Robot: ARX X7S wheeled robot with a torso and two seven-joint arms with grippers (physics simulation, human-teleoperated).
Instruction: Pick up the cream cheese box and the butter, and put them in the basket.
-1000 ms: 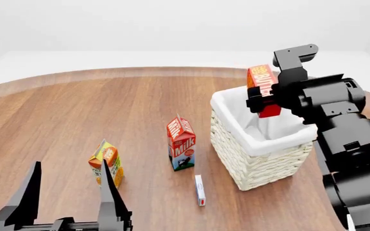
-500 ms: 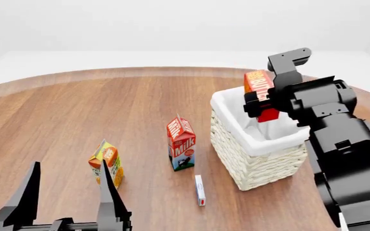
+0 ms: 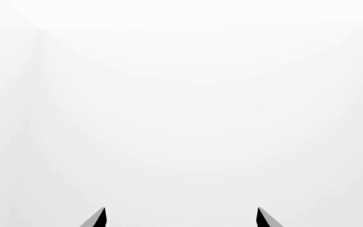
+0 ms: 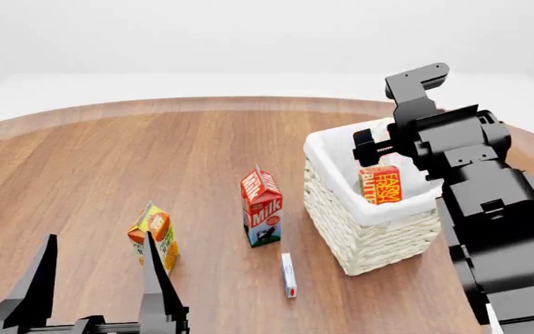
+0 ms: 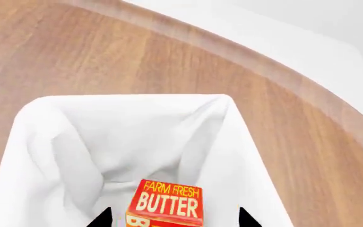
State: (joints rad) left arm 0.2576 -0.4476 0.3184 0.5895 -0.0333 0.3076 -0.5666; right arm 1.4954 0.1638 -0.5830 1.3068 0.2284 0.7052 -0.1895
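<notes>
"FARM FRESH BUTTER" butter (image 5: 166,204) in basket (image 5: 55,123).

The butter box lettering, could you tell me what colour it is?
Yellow and white on the red-orange butter box, clearest in the right wrist view.

butter (image 5: 165,204) btm cut off, cream cheese box (image 4: 288,274) print illegible

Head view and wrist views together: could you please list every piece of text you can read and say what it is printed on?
"FARM FRESH BUTTER" on the butter, lying inside the basket.
"Milk" on the milk carton.
The juice carton carries printing too small to read.
The cream cheese box shows only tiny marks, unreadable.
The left wrist view shows no text.
</notes>
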